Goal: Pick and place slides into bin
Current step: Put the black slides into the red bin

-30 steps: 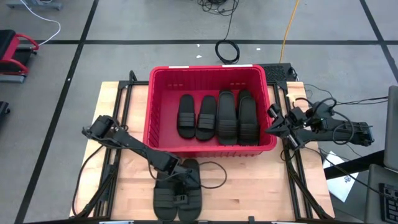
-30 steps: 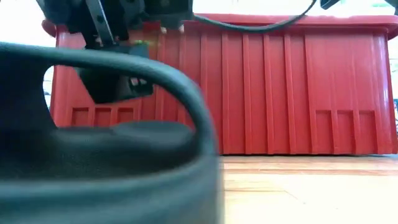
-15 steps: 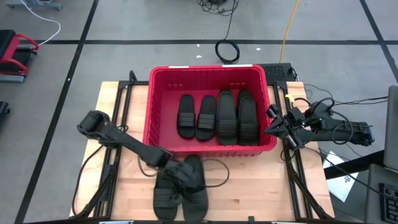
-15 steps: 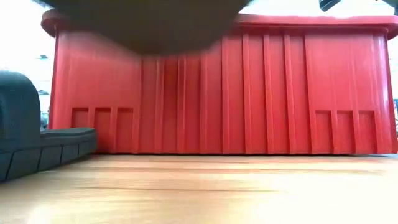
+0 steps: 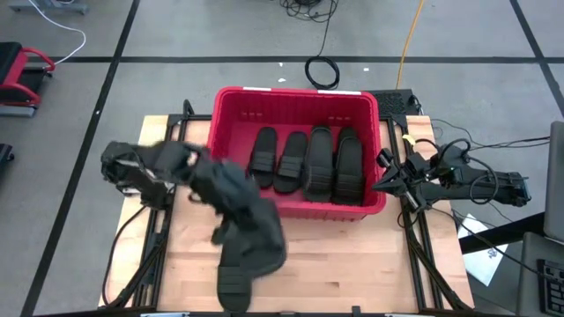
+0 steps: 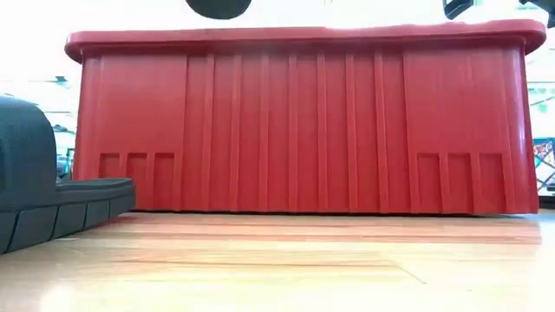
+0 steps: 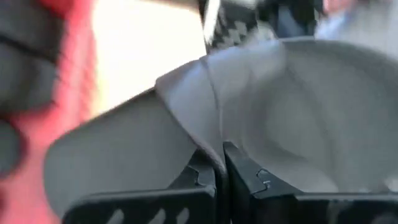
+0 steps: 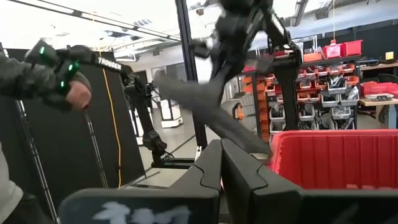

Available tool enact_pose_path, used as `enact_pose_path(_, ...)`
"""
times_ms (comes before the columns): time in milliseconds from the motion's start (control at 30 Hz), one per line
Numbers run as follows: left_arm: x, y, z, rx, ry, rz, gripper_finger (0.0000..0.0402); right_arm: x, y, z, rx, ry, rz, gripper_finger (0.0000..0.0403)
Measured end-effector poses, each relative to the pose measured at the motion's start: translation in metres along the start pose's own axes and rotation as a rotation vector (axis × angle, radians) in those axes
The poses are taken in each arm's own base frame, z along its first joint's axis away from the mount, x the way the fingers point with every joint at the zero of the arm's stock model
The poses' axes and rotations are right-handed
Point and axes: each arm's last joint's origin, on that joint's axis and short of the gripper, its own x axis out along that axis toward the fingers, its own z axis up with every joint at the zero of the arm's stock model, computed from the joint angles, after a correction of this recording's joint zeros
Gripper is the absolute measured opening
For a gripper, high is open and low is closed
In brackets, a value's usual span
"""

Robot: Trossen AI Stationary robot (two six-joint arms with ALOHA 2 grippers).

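Carrying one matte black rubber slide sandal through the air, your left gripper is clamped tight on a thin edge of it, the two dark fingers pinched together with the grey-looking rubber rising just beyond them in the left wrist view. Seen from above, the sandal is hanging blurred over the wooden table, just in front of the large red ribbed plastic bin and near its left front corner, not yet over the rim. You are probably handling something light and springy: rubber like this bends and swings under its own weight, so a pinch on the edge is likely letting it dangle and sway; the wide ribbed strap would give a firmer, less slippery hold than the sole edge. Four more black slides are already lying side by side inside the bin, and another sandal is waiting on the table at the front edge, directly below the one you are lifting; its strap also shows at the left of the low view. From the right wrist view the carried sandal is hanging tilted beside the red wall, heel end downward. Your right gripper is resting closed and empty just beside the bin's right wall. A person's hand is showing in the room beyond the table.
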Motion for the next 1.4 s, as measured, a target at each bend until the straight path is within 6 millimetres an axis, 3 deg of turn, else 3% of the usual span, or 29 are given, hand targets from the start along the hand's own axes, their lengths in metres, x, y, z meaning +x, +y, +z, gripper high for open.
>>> enact_pose_path(133,-0.036,0.013,0.021,0.052,-0.178,0.104,0.0001,0.0,0.0,0.0,-0.006,0.0,0.0,0.0)
enact_pose_path(200,-0.049,0.018,0.031,0.089,-0.264,0.077,0.0001,0.0,0.0,0.0,0.002,0.0,0.0,0.0)
enact_pose_path(300,-0.06,0.028,0.03,0.124,-0.219,0.035,0.0001,0.0,0.0,0.0,-0.008,0.0,-0.001,0.0)
enact_pose_path(433,-0.067,0.052,0.026,0.15,-0.143,0.117,0.0001,0.0,0.0,0.0,-0.014,-0.004,-0.014,0.0)
enact_pose_path(667,-0.054,0.076,0.023,0.2,-0.002,0.117,0.0001,0.0,-0.002,0.0,0.011,-0.016,-0.057,0.0)
enact_pose_path(1000,-0.043,0.085,0.024,0.208,0.055,0.079,0.0001,0.0,-0.002,0.0,0.006,-0.014,-0.059,0.0)
enact_pose_path(1133,-0.043,0.087,0.026,0.285,0.053,0.112,0.0001,0.0,-0.002,0.0,0.006,-0.014,-0.059,0.0)
enact_pose_path(1233,-0.043,0.106,0.031,0.348,0.055,0.175,0.0002,0.001,-0.002,0.0,-0.013,-0.011,-0.06,0.0)
enact_pose_path(1400,-0.037,0.166,0.038,0.365,0.135,0.297,0.0002,0.002,-0.004,-0.001,-0.015,-0.01,-0.087,0.0)
